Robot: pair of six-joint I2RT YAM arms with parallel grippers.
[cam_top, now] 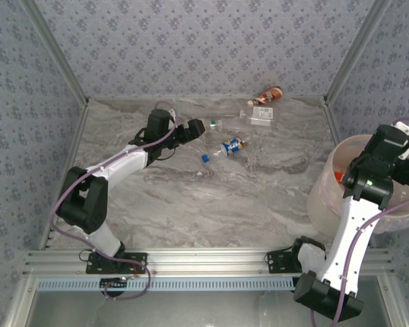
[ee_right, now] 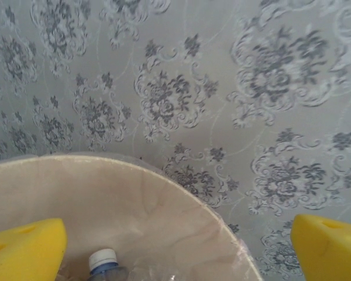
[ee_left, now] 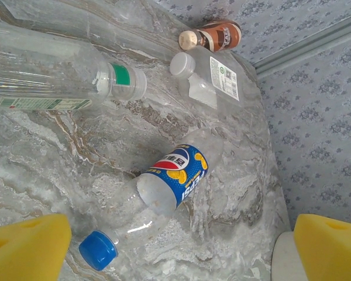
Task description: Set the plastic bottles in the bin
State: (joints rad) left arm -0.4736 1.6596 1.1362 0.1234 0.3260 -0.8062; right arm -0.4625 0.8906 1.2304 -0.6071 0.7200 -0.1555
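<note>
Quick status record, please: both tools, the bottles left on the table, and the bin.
left tool: open, aimed at the blue-label bottle
right tool: open, empty, above the bin
not yet binned: at least four: blue-label bottle, green-banded clear bottle, white-label clear bottle, brown bottle
in bin: a white-capped bottle visible

bare table (cam_top: 211,204) beside bottles (cam_top: 233,146), seemingly passable

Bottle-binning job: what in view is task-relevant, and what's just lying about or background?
Job:
- blue-label bottle
- clear bottle with green band
- white-capped clear bottle
- brown bottle
- bottle inside the bin
- bin

Not the job (fixtures, nothing loose):
- marble tabletop
- patterned walls
- aluminium frame rail
</note>
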